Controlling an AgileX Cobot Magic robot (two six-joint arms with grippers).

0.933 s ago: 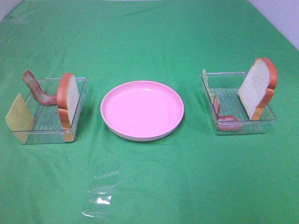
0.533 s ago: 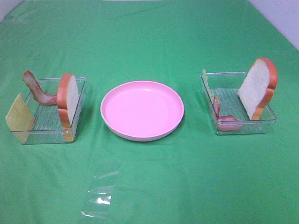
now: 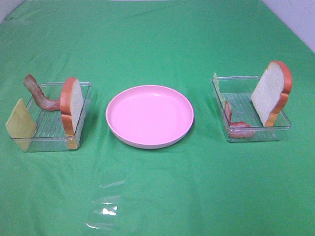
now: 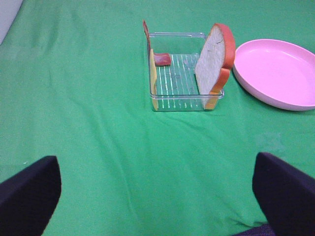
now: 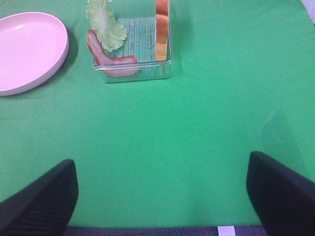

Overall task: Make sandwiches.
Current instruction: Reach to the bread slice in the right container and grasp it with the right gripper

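White bread (image 3: 76, 104) upright at tray (image 3: 44, 143) edge

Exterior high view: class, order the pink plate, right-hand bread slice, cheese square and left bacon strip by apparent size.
1. pink plate
2. right-hand bread slice
3. cheese square
4. left bacon strip, long but thin

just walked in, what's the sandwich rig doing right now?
Nothing is being handled. The left gripper and right gripper are both open and empty, over the bare green cloth short of the trays. The pink plate in the middle has nothing on it. The left tray holds an upright bread slice, a bacon strip and a cheese square. The right tray holds a second bread slice, a second bacon strip and lettuce. No sandwich is stacked yet.
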